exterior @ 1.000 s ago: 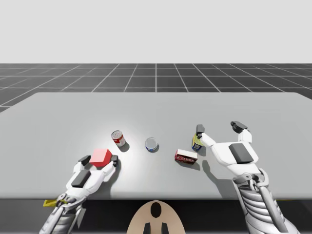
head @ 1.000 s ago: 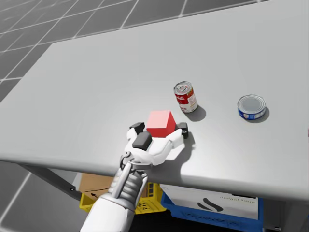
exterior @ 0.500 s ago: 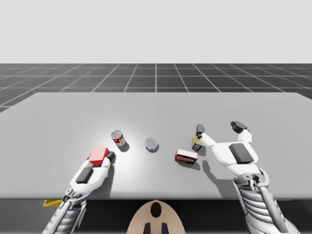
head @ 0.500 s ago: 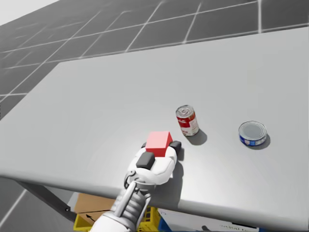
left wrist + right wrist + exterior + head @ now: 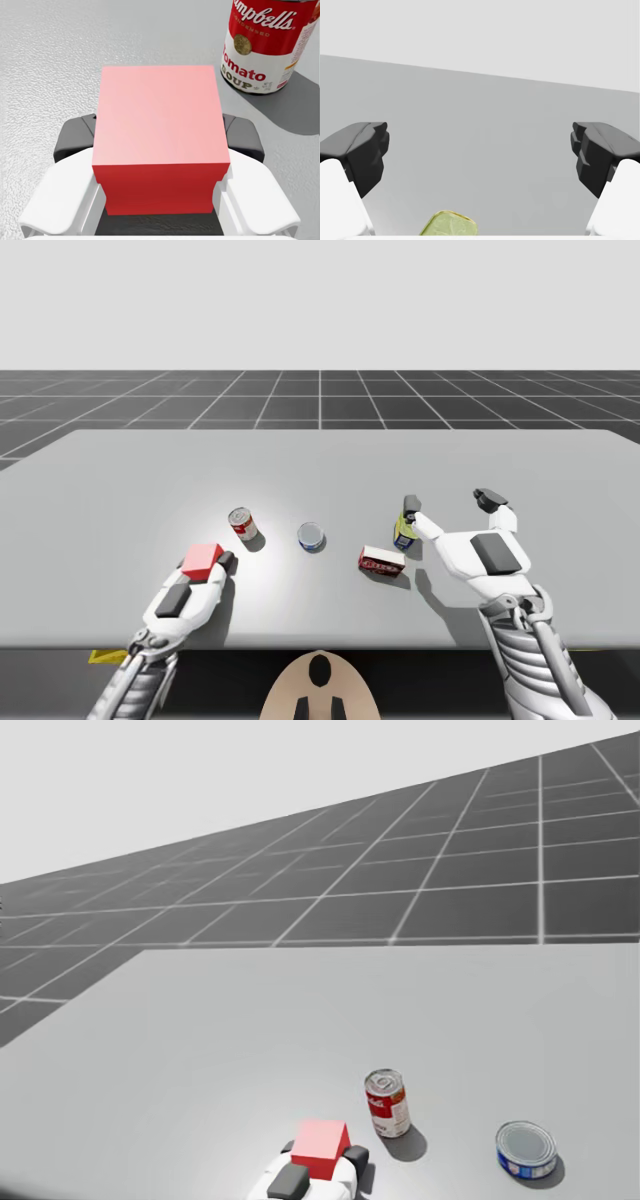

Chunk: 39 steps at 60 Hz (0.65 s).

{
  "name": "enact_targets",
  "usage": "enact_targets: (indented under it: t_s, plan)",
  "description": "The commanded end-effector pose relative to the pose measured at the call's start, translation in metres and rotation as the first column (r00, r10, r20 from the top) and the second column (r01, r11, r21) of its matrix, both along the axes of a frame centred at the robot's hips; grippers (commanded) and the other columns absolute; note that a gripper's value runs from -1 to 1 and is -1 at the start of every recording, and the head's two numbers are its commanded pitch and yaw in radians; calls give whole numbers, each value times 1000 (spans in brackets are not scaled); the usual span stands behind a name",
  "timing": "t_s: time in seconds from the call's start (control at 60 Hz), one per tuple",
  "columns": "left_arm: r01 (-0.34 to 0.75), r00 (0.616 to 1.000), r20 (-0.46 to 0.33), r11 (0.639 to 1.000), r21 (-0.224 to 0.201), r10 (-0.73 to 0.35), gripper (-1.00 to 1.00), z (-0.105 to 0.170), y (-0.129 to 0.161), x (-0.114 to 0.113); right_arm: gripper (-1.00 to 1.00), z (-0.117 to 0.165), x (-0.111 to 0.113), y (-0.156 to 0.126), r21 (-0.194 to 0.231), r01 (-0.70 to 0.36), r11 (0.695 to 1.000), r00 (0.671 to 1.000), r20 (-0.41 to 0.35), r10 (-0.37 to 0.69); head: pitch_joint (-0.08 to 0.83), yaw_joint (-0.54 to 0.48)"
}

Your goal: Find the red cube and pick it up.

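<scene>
The red cube (image 5: 160,135) sits between the fingers of my left gripper (image 5: 159,137), which is shut on it from both sides. From above, the red cube (image 5: 202,560) is at the table's front left, held by my left gripper (image 5: 205,562). The head view shows the red cube (image 5: 320,1147) in that gripper (image 5: 322,1160) at the near table edge. My right gripper (image 5: 450,508) hangs open over the table's right side, above a yellow-topped can (image 5: 405,530). Its dark fingertips (image 5: 362,150) stand wide apart with nothing between them.
A red-and-white can (image 5: 242,524) stands upright just beyond the cube; it is the red-and-white can (image 5: 265,45) ahead of my left gripper. A low blue can (image 5: 311,536) and a small red box (image 5: 381,561) lie mid-table. The grey table (image 5: 320,460) stretches far behind.
My left gripper's fingers have closed onto the red cube. My head has turned upward, so the head view has shifted up. The right arm has not moved.
</scene>
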<state>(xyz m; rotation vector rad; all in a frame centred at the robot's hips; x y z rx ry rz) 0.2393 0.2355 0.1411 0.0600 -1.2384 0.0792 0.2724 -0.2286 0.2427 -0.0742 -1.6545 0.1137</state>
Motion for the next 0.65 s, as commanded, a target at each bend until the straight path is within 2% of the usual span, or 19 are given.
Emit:
enact_targets:
  t_s: [0.017,0.283,0.417,0.55,0.65]
  plan:
    - [-2,1000,22,1000,-22,2,1000,15,-5,-4,-1000,0,0,-1,7,-2,1000,1000,-2,2,324,451]
    - [-18,985,171,1000,-9,20,1000,81,9,-7,-1000,1,2,-1,13,6,1000,1000,-7,-6,309,443]
    - [-13,969,248,1000,18,8,1000,110,8,-8,-1000,1,3,-2,13,6,1000,1000,-6,-5,307,443]
    - [-14,935,355,998,56,-7,1000,149,4,-10,-1000,2,4,-3,12,7,1000,1000,-4,-7,302,443]
    - [-22,885,465,996,83,-19,1000,187,-1,-16,-1000,3,4,-3,10,3,1000,1000,2,-3,296,442]
